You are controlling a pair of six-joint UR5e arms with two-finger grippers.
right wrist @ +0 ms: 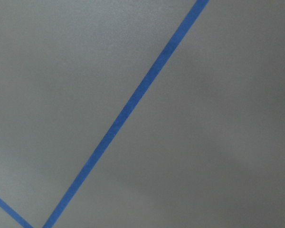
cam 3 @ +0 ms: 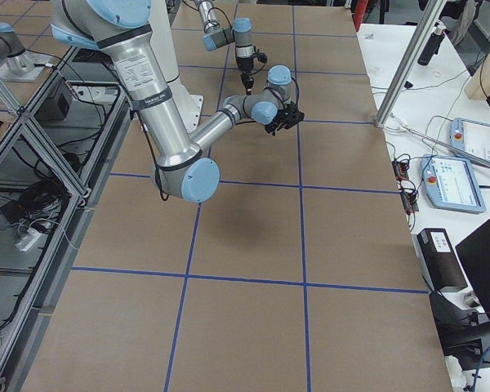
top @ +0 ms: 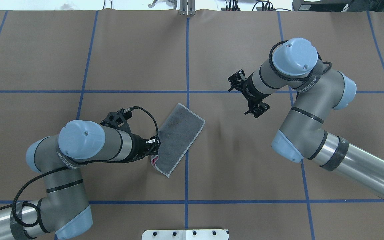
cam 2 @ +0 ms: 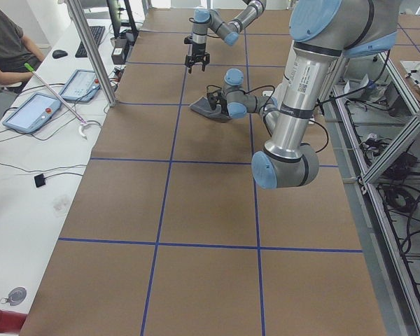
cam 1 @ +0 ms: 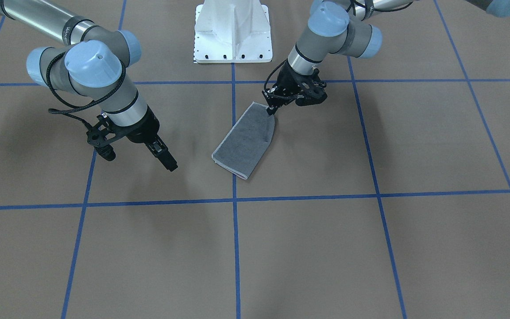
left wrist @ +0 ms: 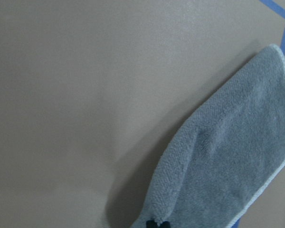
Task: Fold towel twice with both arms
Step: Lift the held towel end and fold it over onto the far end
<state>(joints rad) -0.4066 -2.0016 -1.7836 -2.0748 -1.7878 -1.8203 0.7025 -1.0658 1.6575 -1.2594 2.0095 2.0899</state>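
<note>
Front view: the towel (cam 1: 246,144) lies folded, grey face up, across the middle blue line (cam 1: 233,93). The left gripper (cam 1: 272,109) pinches its 1 o'clock corner. The right gripper (cam 1: 169,163) hangs apart at 9 o'clock (I cannot tell how its jaws stand). Overhead: pink peeks out at the towel's 7 o'clock corner.

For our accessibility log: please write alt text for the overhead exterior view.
A folded grey terry towel lies mid-table, one corner, showing pink, pinched by the left arm's black two-finger tool. The right arm's black tool hovers apart from it over the brown blue-gridded table.
</note>
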